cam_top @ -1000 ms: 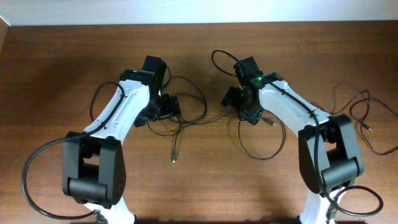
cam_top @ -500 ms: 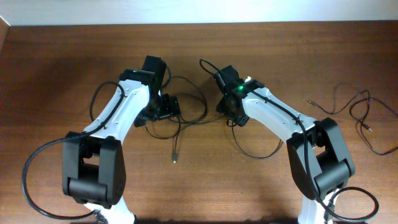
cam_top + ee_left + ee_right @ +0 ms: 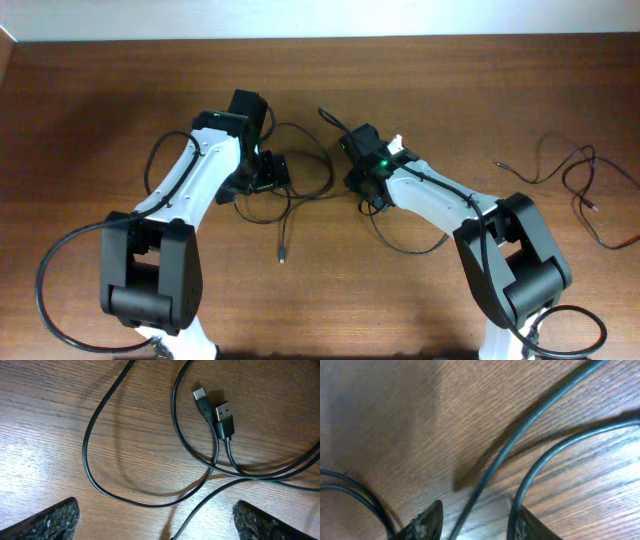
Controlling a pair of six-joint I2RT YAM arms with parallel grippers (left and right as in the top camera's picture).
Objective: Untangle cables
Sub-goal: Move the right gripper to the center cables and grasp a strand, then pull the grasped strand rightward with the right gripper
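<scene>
Right wrist view: right gripper (image 3: 476, 522) straddles one cable (image 3: 520, 432), jaws apart, apparently to pinch it; left gripper (image 3: 155, 520) gapes, idle.

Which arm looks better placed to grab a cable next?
Probably the right arm: its wrist view shows a cable strand lying between its jaws. On the left arm the jaws stand wide, plugs ahead of them.

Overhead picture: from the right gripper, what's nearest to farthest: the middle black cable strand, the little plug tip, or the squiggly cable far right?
1. Thin black cable strand, just left of the right gripper.
2. Small plug tip, lower left.
3. Squiggly thin black cable, far right.
</scene>
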